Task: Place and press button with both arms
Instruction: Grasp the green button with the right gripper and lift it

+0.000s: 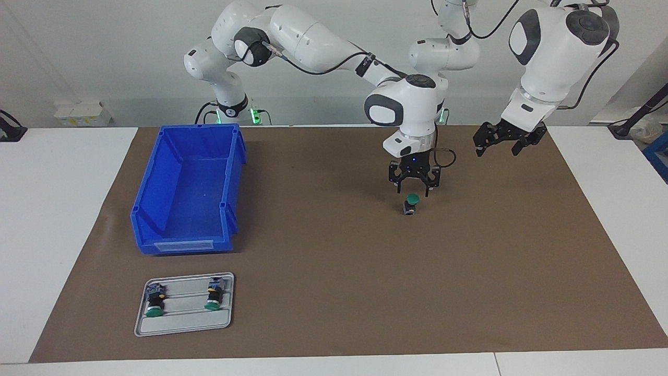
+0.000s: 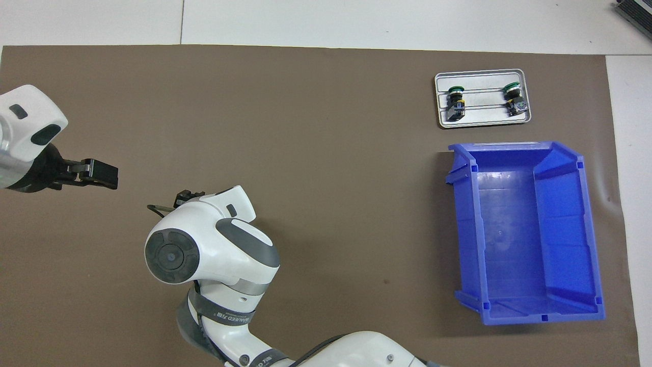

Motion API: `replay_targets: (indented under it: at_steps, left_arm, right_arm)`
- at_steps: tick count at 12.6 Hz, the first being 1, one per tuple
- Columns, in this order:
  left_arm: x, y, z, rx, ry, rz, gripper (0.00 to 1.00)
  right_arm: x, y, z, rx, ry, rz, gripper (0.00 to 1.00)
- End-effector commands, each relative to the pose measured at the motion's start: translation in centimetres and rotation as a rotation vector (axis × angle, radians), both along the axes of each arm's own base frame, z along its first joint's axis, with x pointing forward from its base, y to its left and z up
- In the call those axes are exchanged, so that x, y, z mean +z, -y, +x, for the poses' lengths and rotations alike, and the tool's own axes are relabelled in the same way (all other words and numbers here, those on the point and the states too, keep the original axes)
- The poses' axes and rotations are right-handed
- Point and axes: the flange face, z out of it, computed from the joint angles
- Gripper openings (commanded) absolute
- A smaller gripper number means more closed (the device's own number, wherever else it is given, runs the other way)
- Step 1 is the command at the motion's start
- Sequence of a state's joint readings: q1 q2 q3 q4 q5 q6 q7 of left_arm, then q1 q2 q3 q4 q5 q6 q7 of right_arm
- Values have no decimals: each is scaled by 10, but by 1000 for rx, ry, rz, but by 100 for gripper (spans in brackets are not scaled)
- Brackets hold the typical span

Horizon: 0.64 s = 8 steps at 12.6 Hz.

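Standing on the mat, I'm seeing the button (image 1: 412,203) sitting just under the right gripper (image 1: 414,189), its fingers spread wide.

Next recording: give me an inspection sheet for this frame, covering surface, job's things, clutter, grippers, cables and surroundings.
Surface: brown mat on a white table.
Job's things: one button stands on the mat, green cap up; two more buttons lie in the grey tray.
Clutter: blue bin, nothing seen inside, nearer to the robots than the tray.
Grippers: right gripper open, just above the standing button, not touching it; left gripper waits raised over the mat at the left arm's end.
Cables: black cables trail along both arms.
Surroundings: white wall; a white box at the table's edge.
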<state>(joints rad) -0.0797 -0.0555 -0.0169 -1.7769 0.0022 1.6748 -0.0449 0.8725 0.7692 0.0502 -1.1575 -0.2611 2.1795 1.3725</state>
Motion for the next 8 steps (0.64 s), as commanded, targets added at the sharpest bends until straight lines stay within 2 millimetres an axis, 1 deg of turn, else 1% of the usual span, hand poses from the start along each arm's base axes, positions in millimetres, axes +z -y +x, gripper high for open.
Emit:
replay_targets:
  at_steps: [1,2,3,4,6,8]
  left_arm:
    - [3,-3,-7,6,10,17,100]
    - [3,-3,-7,8,10,17,100]
    - [3,-3,-7,6,10,17,100]
    - [3,-4,-7,9,10,17,100]
    - [3,-3,-7,6,10,17,100]
    - [3,-3,-7,6,10,17,100]
  right_arm:
    - [-8,0,-2,49,19,-19,85]
    - [-14,2,-2,75,15,-36,84]
    - [-16,1,-3,83,21,-27,84]
    - [-25,3,-6,89,18,-31,83]
    - [-28,4,-7,93,14,-36,80]
    - [-27,2,-9,97,14,-36,78]
